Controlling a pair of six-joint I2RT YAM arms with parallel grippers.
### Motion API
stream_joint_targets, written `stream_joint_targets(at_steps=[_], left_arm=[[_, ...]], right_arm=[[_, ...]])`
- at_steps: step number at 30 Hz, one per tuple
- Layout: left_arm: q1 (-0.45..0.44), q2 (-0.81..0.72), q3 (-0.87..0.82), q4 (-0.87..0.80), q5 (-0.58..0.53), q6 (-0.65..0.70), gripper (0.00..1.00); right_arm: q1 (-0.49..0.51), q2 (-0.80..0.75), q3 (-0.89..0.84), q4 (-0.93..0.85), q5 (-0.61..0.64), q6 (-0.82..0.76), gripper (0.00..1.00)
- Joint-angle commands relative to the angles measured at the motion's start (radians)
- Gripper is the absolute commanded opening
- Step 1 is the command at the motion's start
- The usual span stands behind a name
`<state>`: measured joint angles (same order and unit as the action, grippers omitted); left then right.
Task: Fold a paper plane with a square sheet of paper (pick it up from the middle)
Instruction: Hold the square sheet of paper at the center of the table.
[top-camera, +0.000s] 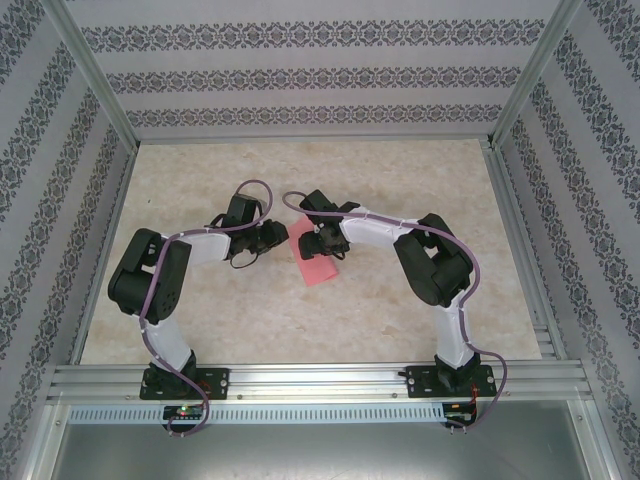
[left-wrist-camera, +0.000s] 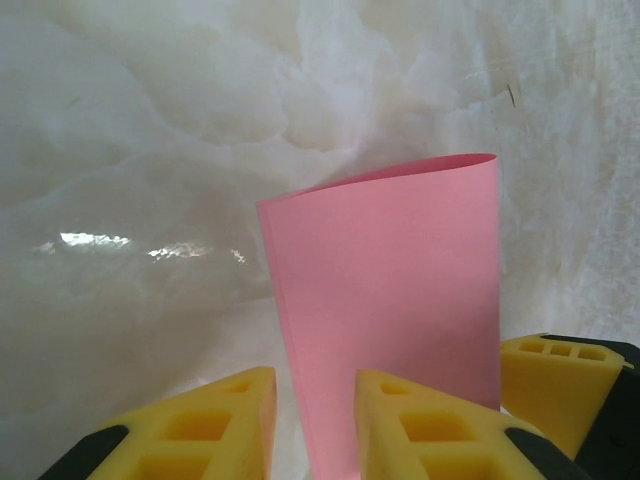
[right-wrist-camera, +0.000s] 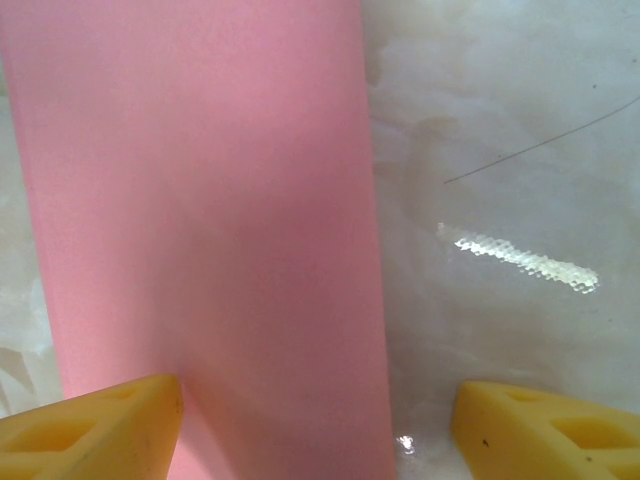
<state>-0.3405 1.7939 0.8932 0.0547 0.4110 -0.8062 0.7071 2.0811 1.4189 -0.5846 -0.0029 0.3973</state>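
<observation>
The salmon-pink square sheet of paper (top-camera: 313, 258) is doubled over into a narrow strip between the two arms at mid-table. In the left wrist view the paper (left-wrist-camera: 390, 280) lies with the open end of its fold at the top. It lies beyond the yellow fingers (left-wrist-camera: 200, 425) of my left gripper (left-wrist-camera: 315, 385), partly hidden by the right finger with a gap to the left one. The right gripper's yellow finger (left-wrist-camera: 560, 385) shows behind the strip. My right gripper (right-wrist-camera: 318, 395) is wide open around the paper (right-wrist-camera: 210, 200), which lies by its left finger (right-wrist-camera: 95, 430).
The pale marbled tabletop (top-camera: 300, 320) spreads around the paper. Aluminium rails (top-camera: 300, 380) edge the front and patterned walls (top-camera: 60, 150) close in the sides. The two wrists (top-camera: 255, 225) sit almost nose to nose.
</observation>
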Motion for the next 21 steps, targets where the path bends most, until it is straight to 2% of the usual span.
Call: stream_joint_targets(at_steps=[1,21], left_arm=[[0.011,0.020,0.024,0.043,0.028,0.005,0.27],[0.012,0.062,0.035,0.084,0.098,-0.011,0.17]], right_arm=[[0.029,0.154,-0.046,0.094,-0.114,-0.006,0.75],[0.030,0.194,-0.019,0.069,-0.108,0.020,0.77]])
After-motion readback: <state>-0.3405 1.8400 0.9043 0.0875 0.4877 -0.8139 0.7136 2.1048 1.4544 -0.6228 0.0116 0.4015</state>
